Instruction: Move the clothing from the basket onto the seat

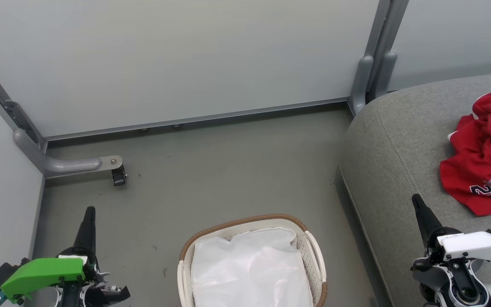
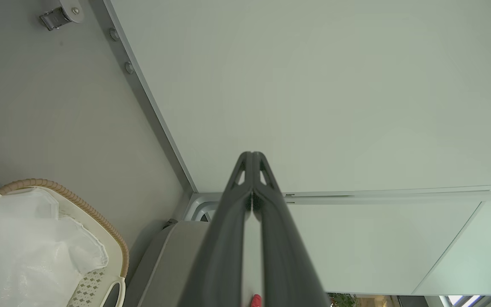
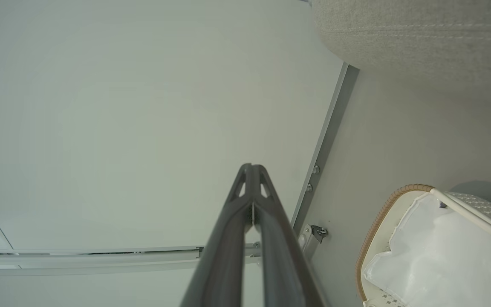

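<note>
1. Lying crumpled on the large grey fabric seat (image 1: 390,149), the red sports clothing (image 1: 482,153) sits well apart from the oval white perforated basket (image 1: 245,221).
2. I judge the job done: left gripper (image 1: 88,213) and right gripper (image 1: 418,202) hang pinched together, empty.

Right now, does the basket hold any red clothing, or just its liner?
Emptied: the basket holds just a white liner sheet; the red clothing lies crumpled on the seat. Under the sheet, cannot tell.

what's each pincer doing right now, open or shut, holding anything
Left pincer: closed, fingers together, holding nothing.
Right pincer: closed, fingers together, holding nothing.
</note>
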Motion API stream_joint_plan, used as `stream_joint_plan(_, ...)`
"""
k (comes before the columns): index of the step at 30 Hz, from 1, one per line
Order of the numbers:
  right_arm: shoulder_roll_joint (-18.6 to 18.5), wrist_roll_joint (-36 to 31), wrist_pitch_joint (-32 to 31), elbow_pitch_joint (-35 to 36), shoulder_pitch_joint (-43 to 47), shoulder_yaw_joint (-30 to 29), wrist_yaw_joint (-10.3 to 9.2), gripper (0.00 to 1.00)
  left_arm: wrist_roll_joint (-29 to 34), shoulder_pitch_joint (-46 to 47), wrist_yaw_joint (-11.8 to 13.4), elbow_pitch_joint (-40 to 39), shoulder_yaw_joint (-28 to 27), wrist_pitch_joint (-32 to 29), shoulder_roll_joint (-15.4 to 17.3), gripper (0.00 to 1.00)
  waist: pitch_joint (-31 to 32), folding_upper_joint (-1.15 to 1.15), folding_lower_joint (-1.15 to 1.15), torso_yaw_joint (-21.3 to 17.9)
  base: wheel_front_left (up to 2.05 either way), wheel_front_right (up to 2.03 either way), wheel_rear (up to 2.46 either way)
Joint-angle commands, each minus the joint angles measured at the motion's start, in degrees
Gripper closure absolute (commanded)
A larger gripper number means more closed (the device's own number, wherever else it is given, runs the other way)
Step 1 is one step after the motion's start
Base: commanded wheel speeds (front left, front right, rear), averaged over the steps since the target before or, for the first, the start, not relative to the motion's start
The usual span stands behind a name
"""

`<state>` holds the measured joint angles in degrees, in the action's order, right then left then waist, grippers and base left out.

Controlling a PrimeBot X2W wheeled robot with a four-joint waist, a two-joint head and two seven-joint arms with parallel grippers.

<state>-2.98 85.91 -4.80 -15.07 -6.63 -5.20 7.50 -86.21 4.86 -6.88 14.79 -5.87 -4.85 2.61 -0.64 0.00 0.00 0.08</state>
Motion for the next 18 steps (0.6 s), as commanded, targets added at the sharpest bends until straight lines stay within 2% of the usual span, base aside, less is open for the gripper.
stream_joint_plan(1,-0.1,1.3,-0.4,0.5,0.5,-0.4,-0.01,1.0,-1.2,1.4,-0.3,-0.5,-0.4,-0.3,0.4,1.0,0.0,0.0,0.0,0.0,0.0,0.0,0.0)
stream_joint_plan(18,0.0,6.6,-1.9,1.2,0.7,-1.5,-0.01,1.0,-6.3,1.7,-0.8,-0.8,-0.8,-1.9,0.5,1.0,0.5,0.0,0.0,-0.1,0.0,0.0,0.0)
